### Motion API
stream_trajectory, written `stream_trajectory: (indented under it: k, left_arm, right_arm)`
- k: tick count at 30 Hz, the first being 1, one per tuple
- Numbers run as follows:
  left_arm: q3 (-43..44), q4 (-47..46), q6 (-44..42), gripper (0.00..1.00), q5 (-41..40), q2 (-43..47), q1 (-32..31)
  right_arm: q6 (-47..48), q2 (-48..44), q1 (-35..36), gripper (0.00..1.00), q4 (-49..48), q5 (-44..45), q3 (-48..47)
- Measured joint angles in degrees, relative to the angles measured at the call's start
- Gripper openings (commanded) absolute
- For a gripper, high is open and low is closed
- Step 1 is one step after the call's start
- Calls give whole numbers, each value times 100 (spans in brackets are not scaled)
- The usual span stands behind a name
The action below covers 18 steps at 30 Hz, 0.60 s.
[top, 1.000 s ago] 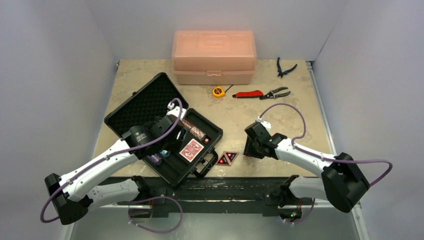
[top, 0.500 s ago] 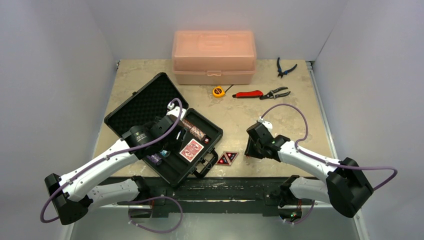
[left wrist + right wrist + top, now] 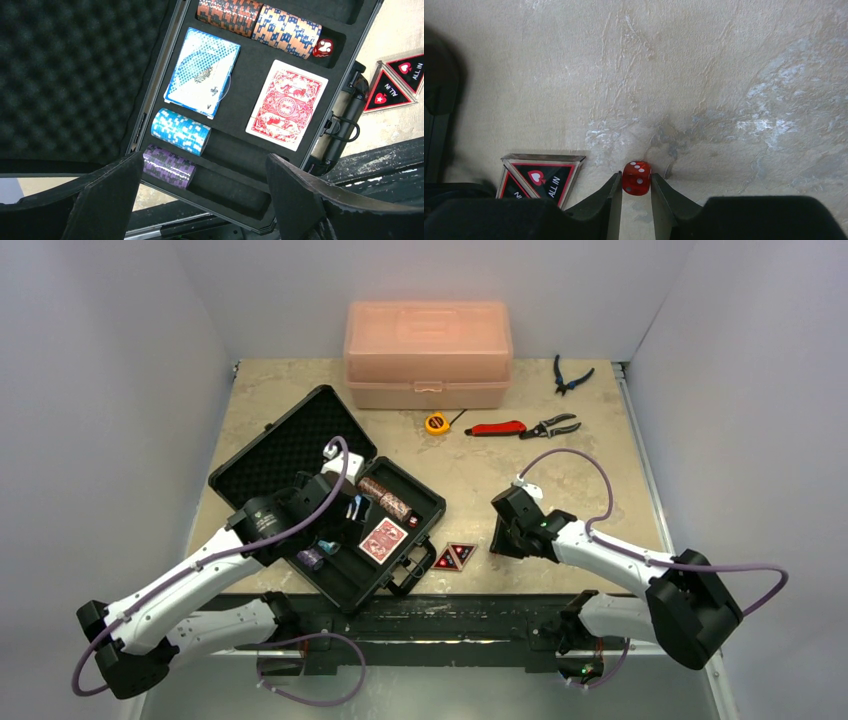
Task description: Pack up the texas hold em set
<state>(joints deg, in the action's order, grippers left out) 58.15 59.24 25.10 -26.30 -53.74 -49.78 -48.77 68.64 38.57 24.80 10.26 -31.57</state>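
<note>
Case [image 3: 285,445]: open on left half of table [image 3: 480,475]; foam lid laid flat toward far left, tray toward near right.
Decks: blue deck [image 3: 202,80] and red deck [image 3: 287,105] side by side mid-tray, blue on left.
Chips: orange chips [image 3: 260,20] lying along tray's far side; blue chips [image 3: 180,131] and purple chips [image 3: 167,164] side by side at near-left side.
Second die [image 3: 322,47]: in tray, touching right end of orange chips.
Left gripper [image 3: 204,159]: over tray, jaws wide apart, nothing between them.
Right gripper [image 3: 636,181]: down at table, right of case; jaws closing on die [image 3: 636,176], tips at its two opposite sides.
Die: outside case, sitting on table, near triangles' right.
Triangles [image 3: 541,177]: two, flat on table, touching each other, just off case's near-right side.
Box [image 3: 428,352]: orange, lid down, at far edge.
Tools: tape [image 3: 435,423] at far middle of table, cutters [image 3: 520,427] and pliers [image 3: 570,375] at far right, well apart from case.
</note>
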Motion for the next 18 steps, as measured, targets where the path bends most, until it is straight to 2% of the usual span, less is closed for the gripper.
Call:
stream_trajectory:
  k: [10, 16, 18]
  left_arm:
    - [0, 0, 0, 87, -15, -4, 63]
    - [0, 2, 0, 85, -24, -57, 63]
    - [0, 2, 0, 85, -24, -55, 66]
  right_arm:
    - [26, 31, 0, 18, -48, -2, 0]
    - [50, 31, 0, 2, -44, -2, -2]
    - [79, 31, 0, 0, -33, 0, -11]
